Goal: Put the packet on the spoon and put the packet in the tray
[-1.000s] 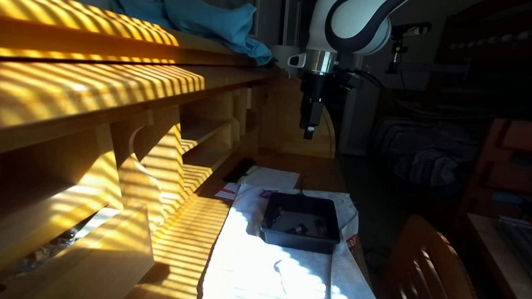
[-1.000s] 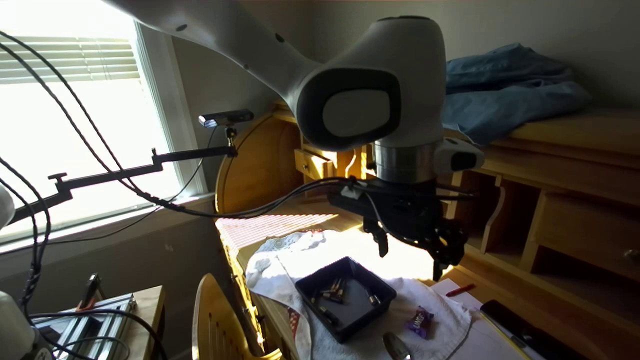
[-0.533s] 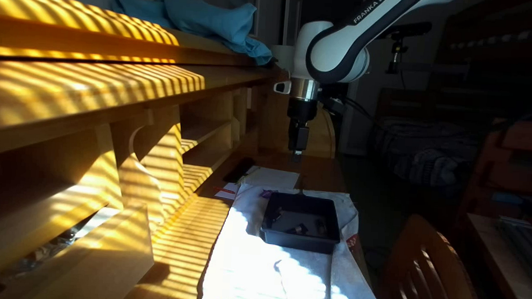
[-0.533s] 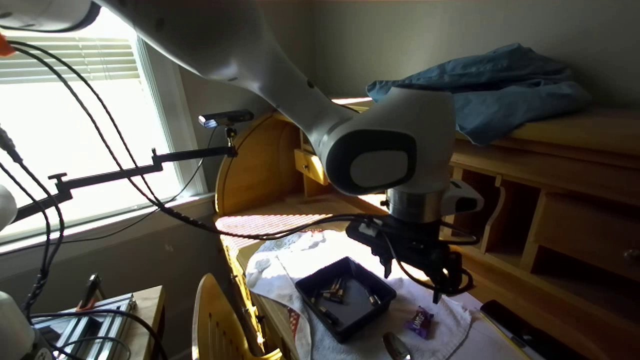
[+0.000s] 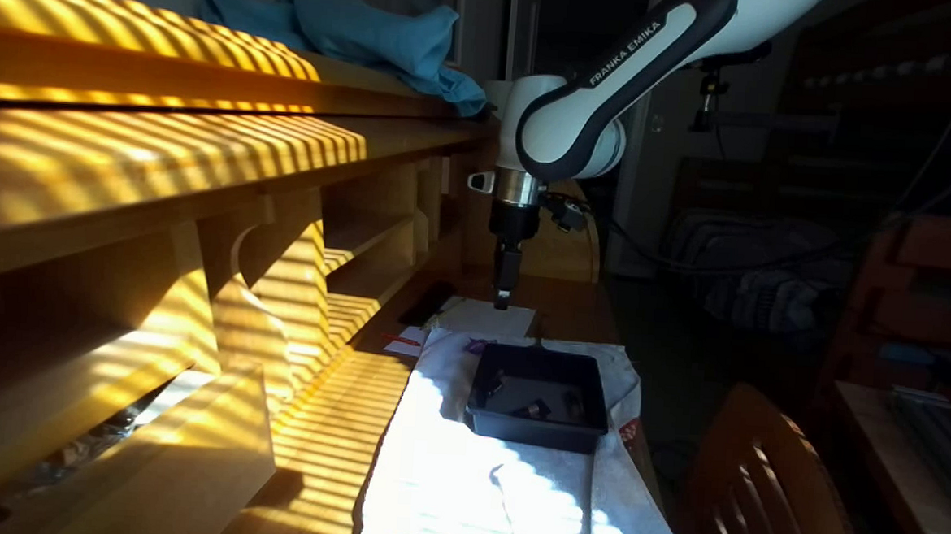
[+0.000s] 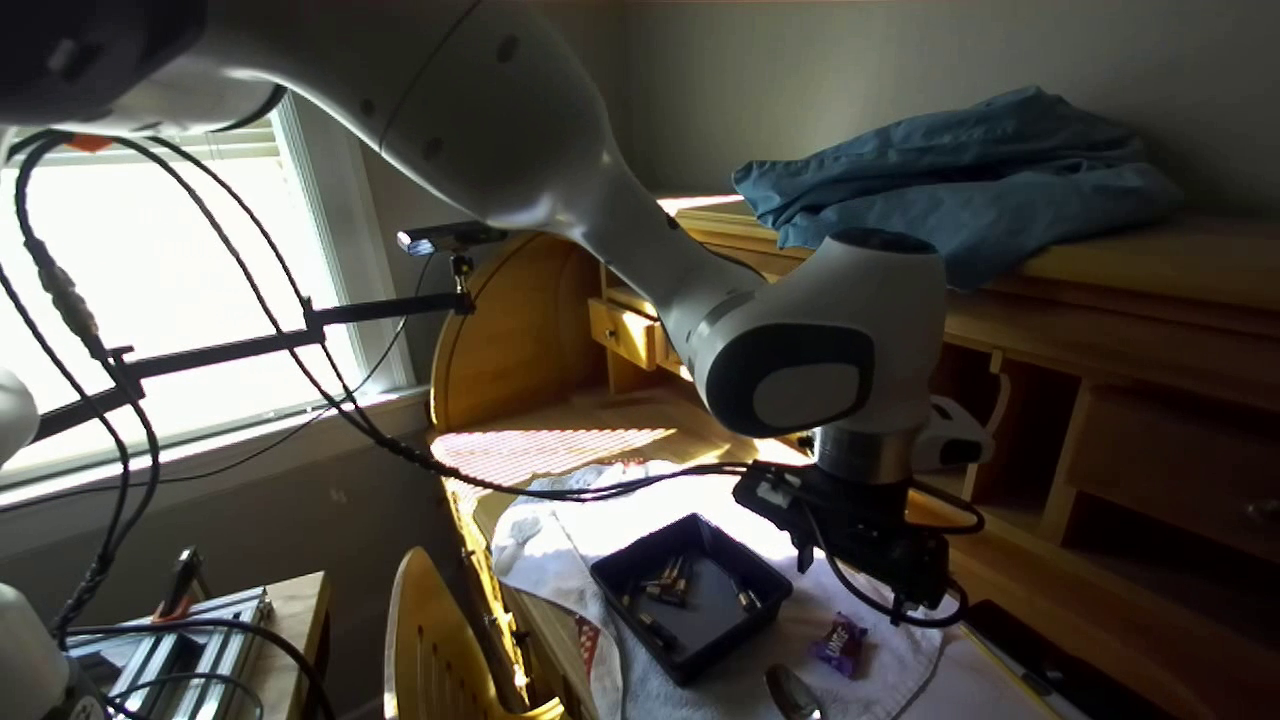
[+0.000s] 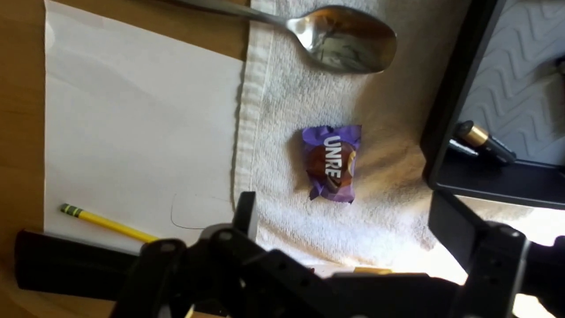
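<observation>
Our packet (image 7: pixel 333 163) lies on the towel (image 7: pixel 287 101), near the spoon (image 7: pixel 348 39) and the tray (image 7: pixel 459 79) but touching neither. Over the desk (image 7: pixel 22 132) hangs the gripper (image 7: pixel 342 212), its fingers (image 7: pixel 454 227) spread wide, nothing between them; we judge the grasp is the step ahead. In the wrist view the tray-side finger shows right at the tray's corner, so if we drop straight down at this spread it may strike the rim and shove the tray. The towel is rumpled; reaching too low could pinch it along with the wrapper. Catching only a crimped end could let the packet twist loose. The spoon looks an unsteady seat: set down off-centre, the packet could rock the bowl and slide off. In the tray, the small gold-banded pieces (image 7: pixel 487 145) could leave it propped at a tilt. Farther out, the pencil (image 7: pixel 110 224) on the paper (image 7: pixel 145 119) might roll if brushed.
</observation>
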### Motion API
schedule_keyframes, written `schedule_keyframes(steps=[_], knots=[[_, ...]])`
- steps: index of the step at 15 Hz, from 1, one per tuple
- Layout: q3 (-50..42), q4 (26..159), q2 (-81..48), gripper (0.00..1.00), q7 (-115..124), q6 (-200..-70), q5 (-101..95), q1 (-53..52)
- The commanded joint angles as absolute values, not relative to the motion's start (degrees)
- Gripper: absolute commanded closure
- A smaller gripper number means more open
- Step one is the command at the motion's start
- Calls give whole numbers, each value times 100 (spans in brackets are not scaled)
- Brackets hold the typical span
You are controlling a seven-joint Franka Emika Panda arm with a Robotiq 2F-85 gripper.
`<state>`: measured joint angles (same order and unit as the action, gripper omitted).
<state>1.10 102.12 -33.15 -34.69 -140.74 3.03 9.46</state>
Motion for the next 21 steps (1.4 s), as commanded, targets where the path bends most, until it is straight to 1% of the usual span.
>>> schedule_keyframes(steps=[1, 14, 16, 17, 21], knots=[[341, 9811, -3691, 0, -3462, -14111, 324, 1076], [334, 9294, -4402, 0, -3344, -13916, 171, 1048], [327, 9250, -4459, 24, -3336, -13917, 154, 1043], [325, 9233, -4483, 34, -3326, -13927, 153, 1043], [322, 9162, -4555, 64, -3309, -13923, 143, 1044]])
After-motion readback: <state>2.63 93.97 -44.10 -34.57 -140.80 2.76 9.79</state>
